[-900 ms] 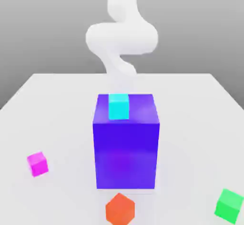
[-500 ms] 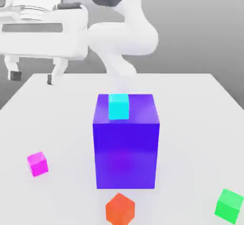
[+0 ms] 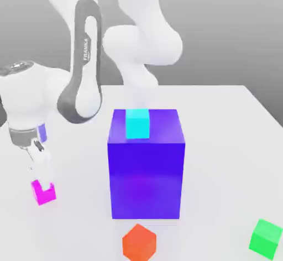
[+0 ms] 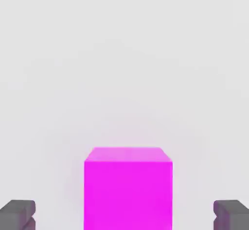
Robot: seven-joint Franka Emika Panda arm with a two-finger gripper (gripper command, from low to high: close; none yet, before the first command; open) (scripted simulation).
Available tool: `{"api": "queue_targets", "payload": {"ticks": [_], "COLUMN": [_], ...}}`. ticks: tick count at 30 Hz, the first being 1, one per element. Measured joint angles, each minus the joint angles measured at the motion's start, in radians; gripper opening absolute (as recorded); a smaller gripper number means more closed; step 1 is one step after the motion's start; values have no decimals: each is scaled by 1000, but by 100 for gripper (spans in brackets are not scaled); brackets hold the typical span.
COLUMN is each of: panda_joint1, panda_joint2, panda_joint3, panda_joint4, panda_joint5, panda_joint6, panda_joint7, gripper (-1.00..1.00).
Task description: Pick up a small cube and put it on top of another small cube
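Gripper hangs over the small magenta cube at about eight o'clock in the exterior view, well apart from the big blue-violet block at the centre of the white table. In the hand view the jaws stand wide open, one dark fingertip on each side of the magenta cube with clear table between pad and cube on both sides; nothing is held yet.

A cyan cube sits on top of the blue-violet block at roughly twelve o'clock from its front face. An orange-red cube lies at six o'clock and a green cube at five o'clock, both on the table.

Risks from here, as I judge them: the magenta cube sits square to the fingers in the hand view, but if the hand turned, a closing pad could catch an edge and twist or push it aside instead of clamping flat faces. Closing too high would pinch only the top rim and let it slip during the lift. Later, setting it on another small cube leaves little margin; an off-centre release could tip it off.

Readable writing: "FRANKA" runs along the grey arm link, with smaller lettering beneath that I cannot make out.
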Motion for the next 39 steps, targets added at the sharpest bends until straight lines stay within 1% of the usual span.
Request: {"api": "queue_targets", "payload": {"ticks": [1,2,8,10,15,20,22,26,34,39], "panda_joint1": [-26,-40,-47,-26,23,117,163,282,491,611], "panda_joint2": [36,54,63,25,-146,-162,-159,-135,-77,-47], "panda_joint3": [30,46,54,27,-53,-23,13,128,334,459], "panda_joint4": [7,11,13,5,-31,41,81,167,289,355], "panda_joint5": [17,26,27,4,-132,-290,-318,-345,-384,-390], "panda_joint6": [29,43,51,21,-112,-243,-294,-362,-415,-435], "panda_joint7": [-14,-21,-21,-3,99,200,227,237,210,179], "gripper": [0,-100,-100,-100,-100,-100,-100,-100,-100,-100]}}
